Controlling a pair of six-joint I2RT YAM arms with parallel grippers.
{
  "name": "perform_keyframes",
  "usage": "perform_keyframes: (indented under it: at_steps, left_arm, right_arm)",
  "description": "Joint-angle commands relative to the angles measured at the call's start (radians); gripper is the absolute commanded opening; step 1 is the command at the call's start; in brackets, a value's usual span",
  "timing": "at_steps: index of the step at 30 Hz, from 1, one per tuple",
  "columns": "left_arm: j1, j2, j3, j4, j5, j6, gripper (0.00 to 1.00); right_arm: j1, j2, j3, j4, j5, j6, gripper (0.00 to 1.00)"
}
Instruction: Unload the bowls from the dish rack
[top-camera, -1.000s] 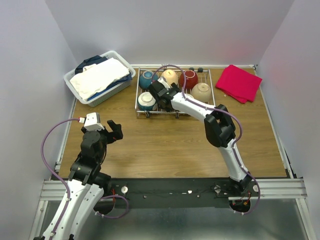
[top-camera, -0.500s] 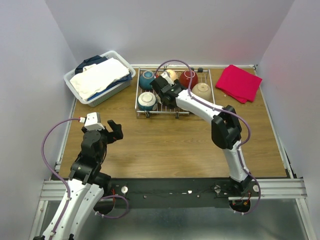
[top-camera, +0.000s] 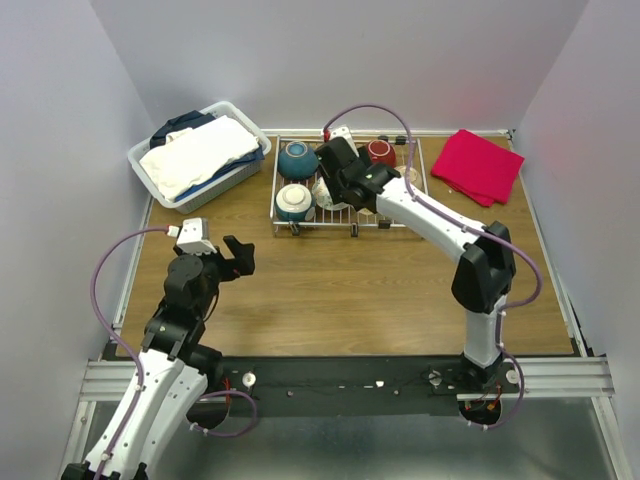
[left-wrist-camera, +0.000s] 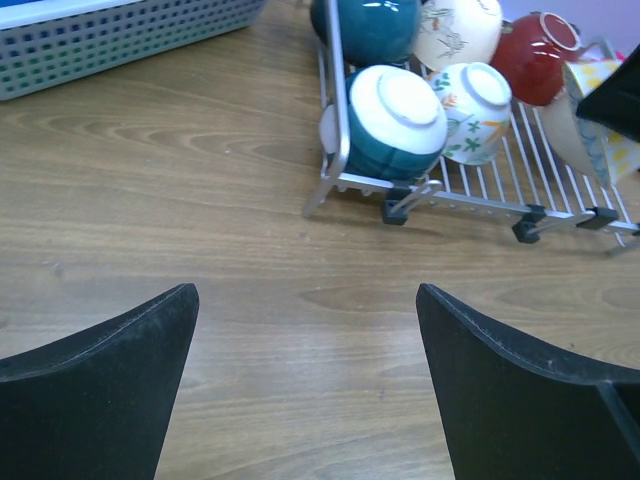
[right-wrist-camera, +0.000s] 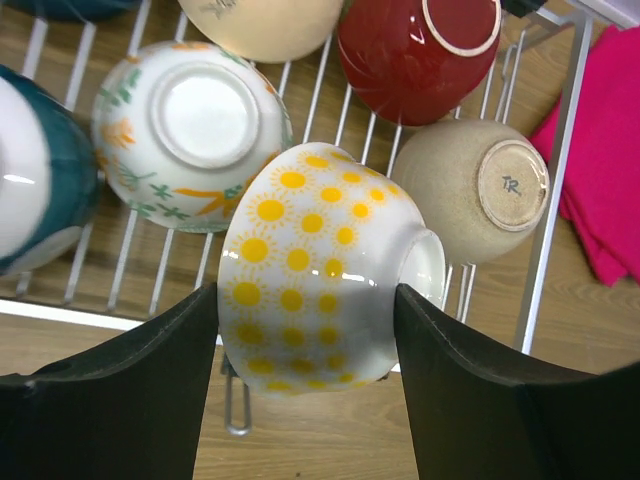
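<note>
**Top view:** The right gripper (top-camera: 335, 178) stands over the dish rack (top-camera: 300, 228) at the table's (top-camera: 330, 290) 12 o'clock. Its arm hides most of the bowls. Only a teal bowl (top-camera: 297, 158), a white-footed teal bowl (top-camera: 293, 202) and a red bowl (top-camera: 381, 152) show clearly. The left gripper (top-camera: 238, 258) hangs at 8 o'clock, well apart from the rack. A laundry basket (top-camera: 200, 160) sits at 10 o'clock and a red cloth (top-camera: 478, 165) at 2 o'clock. Bare wood lies open between rack and arm bases.

**Left wrist view:** The left fingers (left-wrist-camera: 100, 390) are spread wide over bare wood with nothing between them. The rack's near corner is at 1 o'clock. This view shows a floral bowl (left-wrist-camera: 475, 105) and a cream bowl (left-wrist-camera: 455, 25), the latter masked from above.

**Right wrist view:** Only here does the grip show clearly. Both fingers (right-wrist-camera: 120, 400) press the flanks of a sun-dotted bowl (right-wrist-camera: 310, 250), tilted on its side with its foot toward 3 o'clock, over the rack's near rim. The floral bowl lies at 10 o'clock, the red at 1 and a beige bowl (right-wrist-camera: 480, 190) at 3, all close by. Whether they touch the held bowl cannot be told.
</note>
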Motion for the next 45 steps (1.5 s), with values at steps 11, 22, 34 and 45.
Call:
perform_keyframes:
  at_steps: [11,22,34,45]
  left_arm:
    - [0.001,0.203,0.031,0.324,0.182,-0.056,0.99]
    - [0.001,0.375,0.057,0.528,0.311,-0.183,0.99]
    - [-0.001,0.487,0.012,0.746,0.432,-0.269,0.99]
    - [-0.001,0.562,-0.002,0.795,0.501,-0.323,0.99]
  right_arm:
    - [-0.013,-0.337,-0.277,0.358,-0.399,0.229,0.43]
    - [-0.013,-0.534,-0.538,0.615,-0.697,0.408,0.43]
    - [-0.013,-0.617,-0.714,0.863,-0.886,0.582,0.43]
    - [-0.013,-0.630,-0.782,1.010,-1.002,0.686,0.43]
